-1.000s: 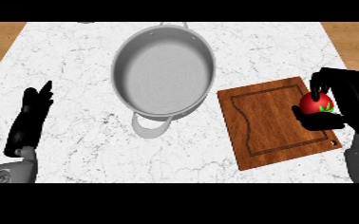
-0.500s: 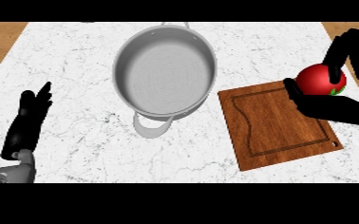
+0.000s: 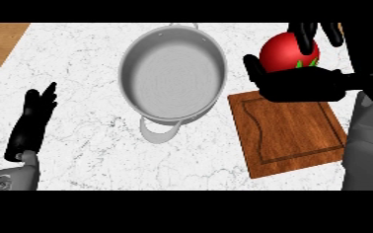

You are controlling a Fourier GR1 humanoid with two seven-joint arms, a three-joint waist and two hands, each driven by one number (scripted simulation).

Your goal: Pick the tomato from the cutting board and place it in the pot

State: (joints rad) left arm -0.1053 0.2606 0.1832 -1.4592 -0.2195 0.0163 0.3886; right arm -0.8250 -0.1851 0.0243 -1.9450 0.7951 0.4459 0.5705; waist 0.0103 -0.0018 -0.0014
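one tomato [image 3: 285,53] gripped in right hand [image 3: 302,84]; one pot [image 3: 172,76], one cutting board [image 3: 289,128]; left hand [image 3: 30,123] fingers straight.

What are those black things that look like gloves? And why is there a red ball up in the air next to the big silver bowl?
Those black things are a robot's hands, on the ends of grey arms. The picture comes from the robot's head, looking straight down at a white marble counter, so you only see its arms coming in from the bottom.

The red ball is a tomato. The robot's right hand has its fingers curled round it and holds it above the top edge of a wooden cutting board.

The silver bowl is a cooking pot with handles, and nothing is inside it yet. That is where the tomato should go.

The left hand rests open near the left edge, holding nothing.
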